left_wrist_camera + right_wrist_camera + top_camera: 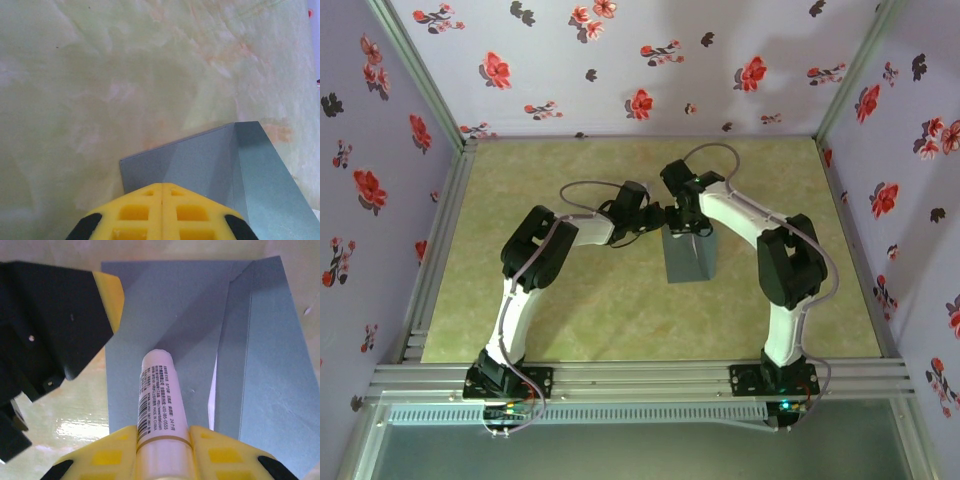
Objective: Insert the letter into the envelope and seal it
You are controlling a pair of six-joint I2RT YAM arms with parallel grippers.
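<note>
- Table [570,310]: pale green-yellow marbled top, glossy in patches in the right wrist view.
- Room: lavender walls [620,60] printed with red and dark flowers on three sides. Aluminium rails [650,378] run along the near edge and up the corners.
- Envelope [688,258] [210,165] [270,365]: slate-grey, lying mid-table between the two arms, one panel creased and folded over.
- White sliver [214,390] shows at the folded panel's edge; cannot tell what it belongs to.
- Left gripper [655,222] [162,190] [107,295]: yellow pads pressed together, nothing between them, at a corner of the envelope. Contact cannot be told.
- Right gripper [685,222] [162,450]: pinching a white stick [157,390] with a barcode label, its tip pointing over the envelope.
</note>
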